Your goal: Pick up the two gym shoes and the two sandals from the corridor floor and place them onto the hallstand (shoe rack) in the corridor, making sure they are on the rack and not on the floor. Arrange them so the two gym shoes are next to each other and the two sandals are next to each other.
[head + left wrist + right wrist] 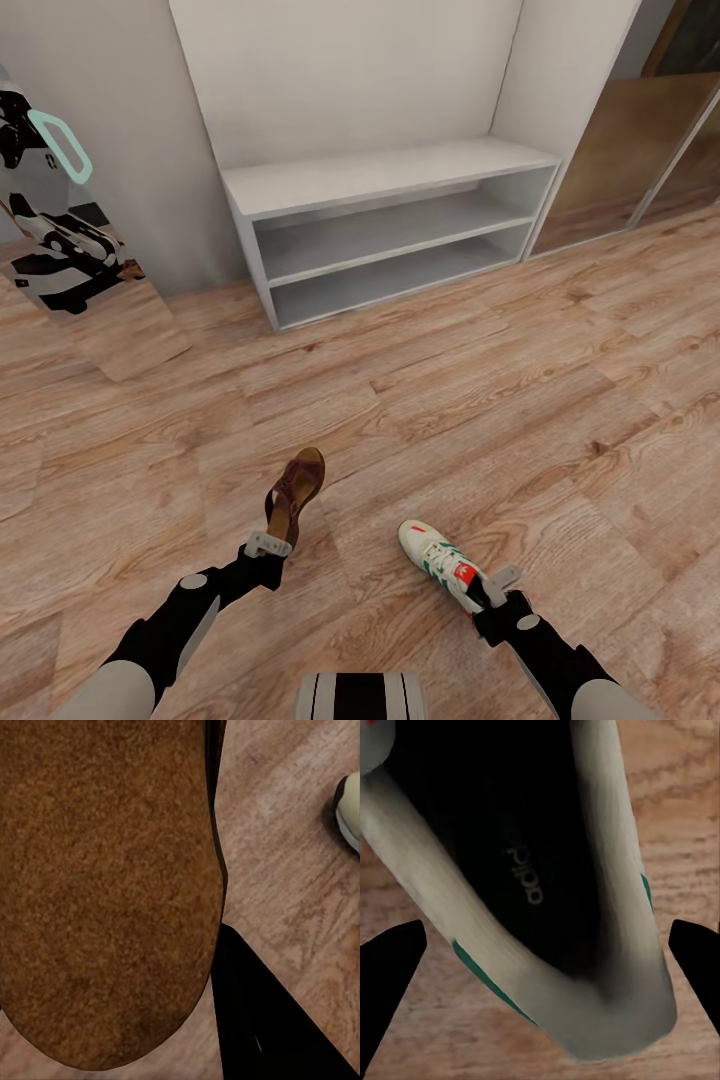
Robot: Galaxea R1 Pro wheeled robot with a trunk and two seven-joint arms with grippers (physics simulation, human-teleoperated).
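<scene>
One brown sandal (295,490) is sole-down above the corridor floor (450,400), with my left gripper (270,545) shut on its heel end. Its footbed (105,892) is close up in the left wrist view beside a black finger (262,1020). A white gym shoe (440,565) with green stripes points toward the rack, and my right gripper (495,590) is open around its heel. The heel and dark opening (607,1005) sit between both fingers (390,975). The hallstand (390,175) stands ahead against the wall, its two tiers bare.
A leaning mirror (60,230) at the left wall reflects the robot. A brown sliding panel (620,150) stands right of the rack. Bare wood planks stretch between me and the rack. My own base (360,695) shows at the lower edge.
</scene>
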